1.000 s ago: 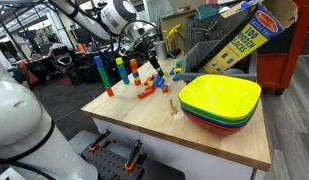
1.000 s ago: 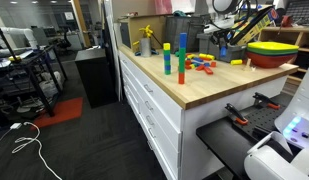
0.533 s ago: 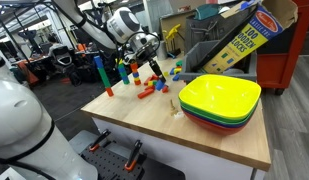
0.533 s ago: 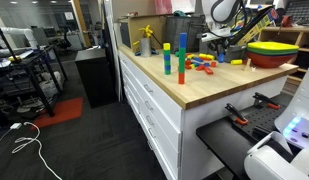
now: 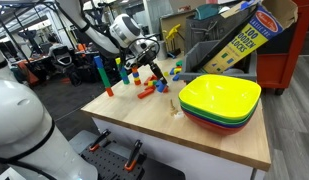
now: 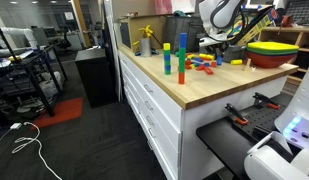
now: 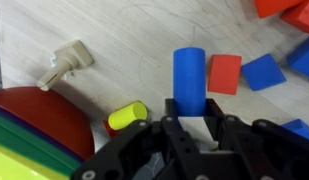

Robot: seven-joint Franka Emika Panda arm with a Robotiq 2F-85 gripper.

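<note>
Clearly, the gripper (image 7: 190, 112) is closed on the blue cylinder (image 7: 190, 78), which hangs over the table (image 7: 124, 30), near the stacked bowls (image 7: 34, 135). I judge that the hold needs firm, centred pressure, so that the cylinder cannot tilt or slip. Its long axis runs straight out from the fingers, with the free end toward the tabletop.

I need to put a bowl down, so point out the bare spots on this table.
In an exterior view, the barest part is the table strip between the scattered blocks, the stack of bowls and the camera-side edge; only a small wooden peg lies there. It is crowded at the back, around the block towers and below the gripper, shut on a blue cylinder.
</note>
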